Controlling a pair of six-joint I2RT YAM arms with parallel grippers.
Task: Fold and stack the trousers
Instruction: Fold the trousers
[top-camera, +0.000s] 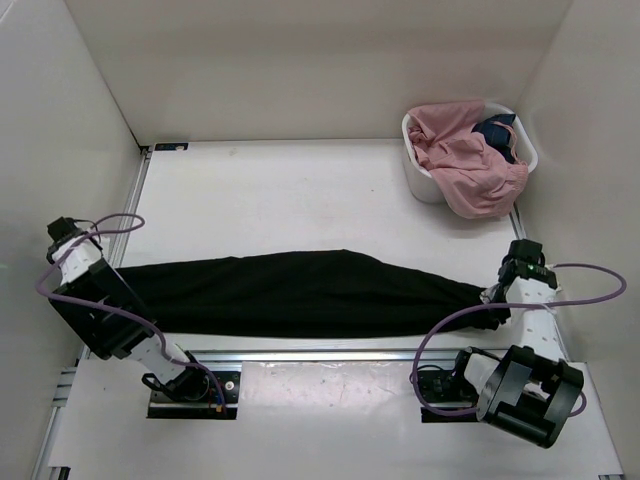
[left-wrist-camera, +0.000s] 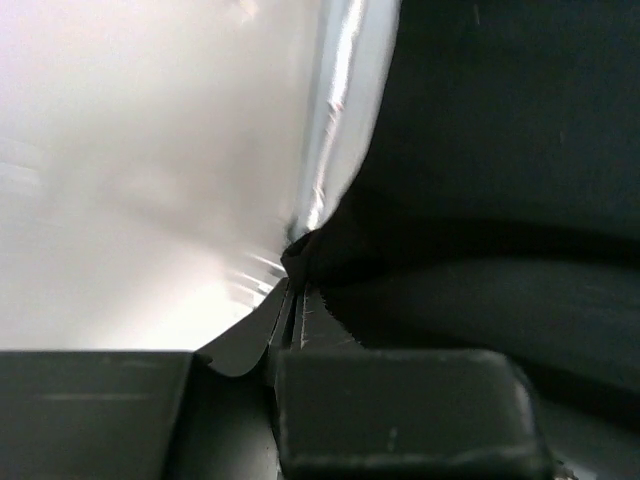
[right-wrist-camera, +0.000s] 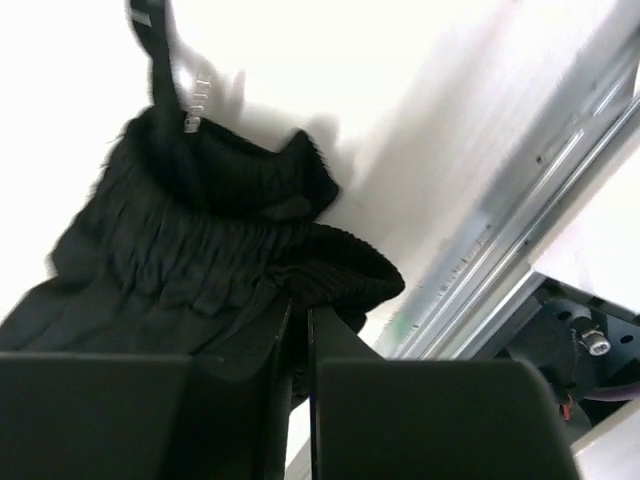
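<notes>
Black fabric fills both wrist views: soft, matte, light stuff that I judge will sag and crease wherever it is not held. Nearest, the left gripper (left-wrist-camera: 292, 300) has its fingers pressed together on a thin pinch of the trousers (top-camera: 300, 292) at their left end, just beside a metal rail (left-wrist-camera: 335, 120). The right gripper (right-wrist-camera: 298, 320) pinches the gathered waistband (right-wrist-camera: 250, 230) at the other end, fingers almost meeting through the cloth. Between them the trousers lie along the near part of the table (top-camera: 300, 190) as one long band, the legs apparently laid together. The ends look like the right hold, since a mid-span grab would likely bunch it. Farther back, well apart, a white basket (top-camera: 425, 180) holds a pink garment (top-camera: 465, 160) and a dark blue cloth (top-camera: 495, 130).
</notes>
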